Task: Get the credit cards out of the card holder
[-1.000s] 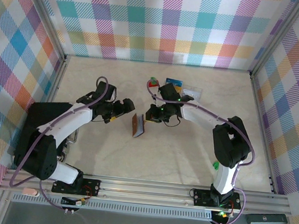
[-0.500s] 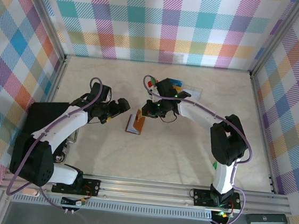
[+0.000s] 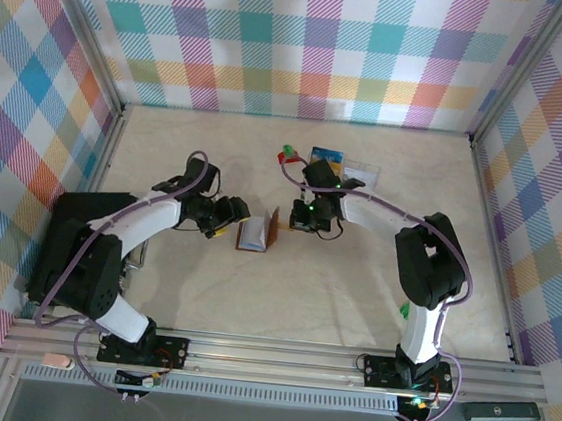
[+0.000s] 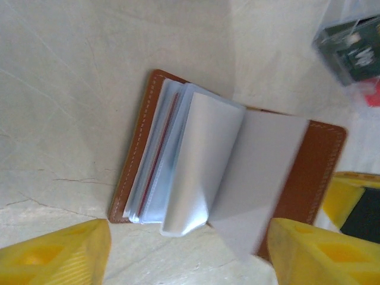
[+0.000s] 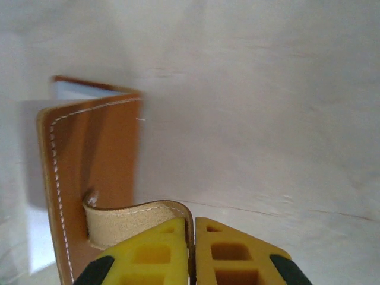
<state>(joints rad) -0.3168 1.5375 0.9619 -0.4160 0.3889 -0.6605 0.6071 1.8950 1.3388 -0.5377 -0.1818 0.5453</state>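
Observation:
The reddish-brown card holder (image 3: 258, 234) lies spread open mid-table, its cover edge (image 4: 133, 157) and clear sleeves (image 4: 202, 160) fanned out. A thin red edge shows between the sleeves; the credit cards are hidden. My left gripper (image 3: 232, 215) is open, its yellow fingertips (image 4: 56, 255) on either side of the holder's near edge, touching nothing. My right gripper (image 5: 193, 237) is shut on the holder's leather strap (image 5: 127, 218), and beside it the brown cover (image 5: 95, 148) stands upright.
Near the back wall lie a red-and-green piece (image 3: 287, 154), a blue-and-yellow card (image 3: 327, 156) and a clear plastic box (image 3: 362, 169). The right gripper's dark body (image 4: 350, 47) sits just beyond the holder.
The left gripper has drawn up to the holder and its jaws have narrowed. The right gripper has shifted with the strap, and the holder has swung from nearly closed to spread open.

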